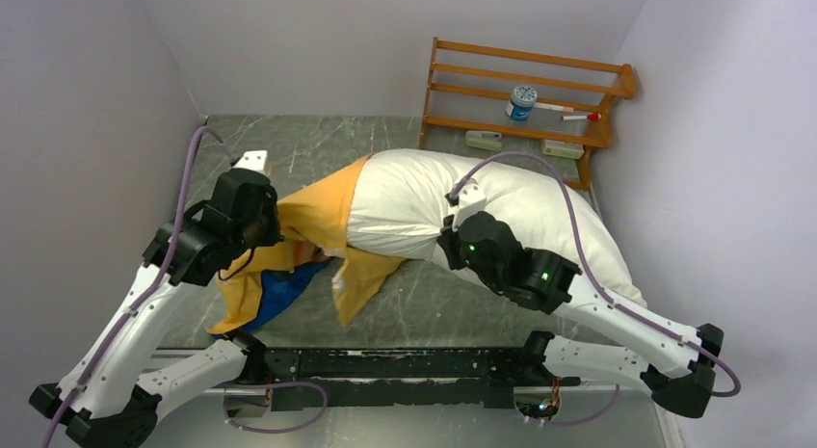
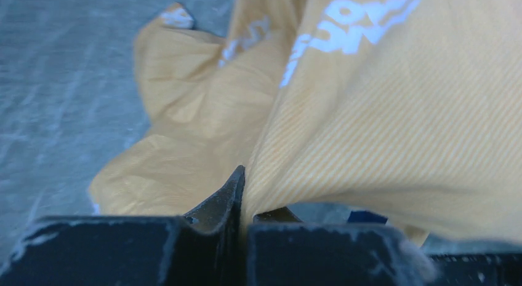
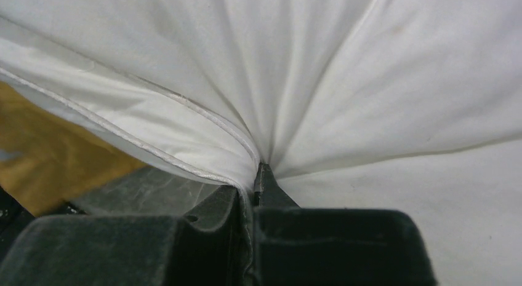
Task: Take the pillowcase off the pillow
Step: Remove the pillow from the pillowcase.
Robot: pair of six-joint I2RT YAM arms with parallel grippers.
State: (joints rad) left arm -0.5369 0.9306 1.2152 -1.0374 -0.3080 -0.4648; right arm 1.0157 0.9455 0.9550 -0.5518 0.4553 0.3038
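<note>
Pillow (image 1: 568, 217): we see it lying across the table (image 1: 434, 308), white and mostly bare, from the middle out to the right edge. Only its left end sits inside the pillowcase.
Pillowcase (image 1: 313, 222): bunched around the pillow's left end, orange side out. Its white lettering shows in the left wrist view, and its blue side spills toward the near edge.
Left jaws: closed on a pinch of orange pillowcase cloth, which we see pulled taut from the tips.
Right jaws: closed on a pinch of white pillow cloth beside a piped seam, with folds fanning out from the grip.
Left arm (image 1: 144, 303): reaches in from the near left, wrist over the pillowcase.
Right arm (image 1: 617, 313): reaches in from the near right, wrist at the pillow's near side.
Rack (image 1: 578, 82): wooden, in the far right corner, where we spot a blue-and-white cup (image 1: 521, 101) on one shelf.
</note>
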